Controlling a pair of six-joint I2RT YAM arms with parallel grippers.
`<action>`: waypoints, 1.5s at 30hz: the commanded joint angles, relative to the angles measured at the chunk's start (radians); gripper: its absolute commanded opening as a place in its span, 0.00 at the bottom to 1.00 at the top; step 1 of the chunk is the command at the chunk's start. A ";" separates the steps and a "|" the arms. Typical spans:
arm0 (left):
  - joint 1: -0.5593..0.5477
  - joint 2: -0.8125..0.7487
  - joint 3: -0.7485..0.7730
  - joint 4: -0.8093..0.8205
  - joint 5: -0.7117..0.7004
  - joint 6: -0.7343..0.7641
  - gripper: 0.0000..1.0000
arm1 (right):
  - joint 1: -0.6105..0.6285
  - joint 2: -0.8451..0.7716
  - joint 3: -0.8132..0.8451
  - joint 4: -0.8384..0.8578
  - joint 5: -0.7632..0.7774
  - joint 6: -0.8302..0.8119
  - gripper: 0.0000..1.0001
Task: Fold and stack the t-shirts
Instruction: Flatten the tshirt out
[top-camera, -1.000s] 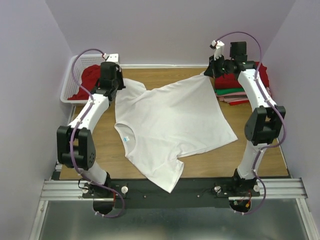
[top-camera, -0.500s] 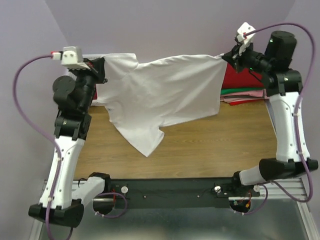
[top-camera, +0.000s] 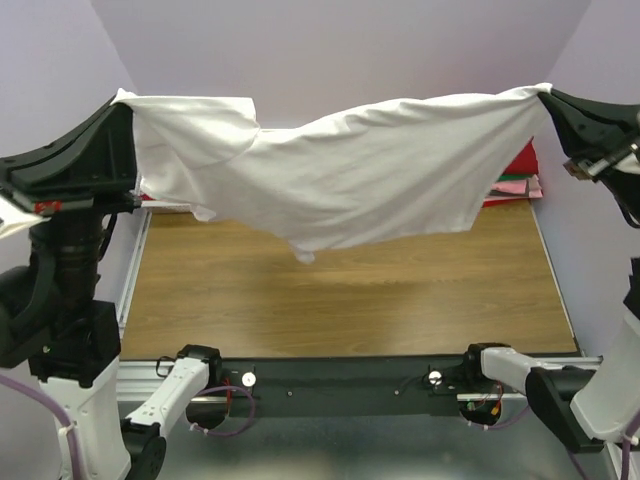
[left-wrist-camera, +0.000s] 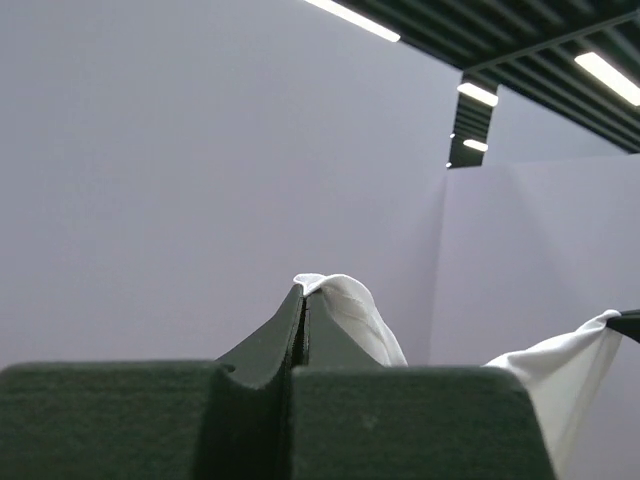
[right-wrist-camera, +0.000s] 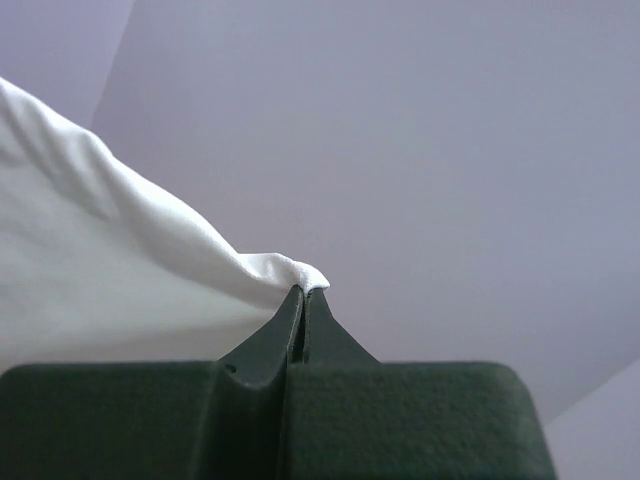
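Note:
The plain white t-shirt (top-camera: 340, 170) hangs spread in the air between both raised grippers, high above the wooden table (top-camera: 340, 290). My left gripper (top-camera: 122, 100) is shut on its left corner; the pinched cloth shows in the left wrist view (left-wrist-camera: 345, 305) at the left gripper (left-wrist-camera: 303, 292). My right gripper (top-camera: 548, 92) is shut on its right corner, cloth bunched at the tips (right-wrist-camera: 270, 268) of the right gripper (right-wrist-camera: 304, 292). Folded red, green and pink t-shirts (top-camera: 515, 180) lie stacked at the back right, mostly hidden behind the white shirt.
The purple walls enclose the table on three sides. The black rail (top-camera: 340, 380) with the arm bases runs along the near edge. The basket at the back left is hidden behind the left arm and the shirt.
Both arms have lifted the white shirt off the table and raised it high toward the camera, pulling it wider apart; it now hangs fully in the air.

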 joint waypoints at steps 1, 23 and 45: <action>0.006 -0.005 0.058 0.020 0.054 -0.051 0.00 | -0.025 -0.011 0.016 -0.003 0.005 0.050 0.00; 0.009 0.169 -0.959 0.297 -0.162 0.042 0.00 | -0.025 0.227 -1.021 0.453 -0.111 0.055 0.00; 0.055 0.846 -0.628 0.242 -0.197 0.071 0.00 | 0.014 0.785 -0.808 0.638 0.083 0.145 0.00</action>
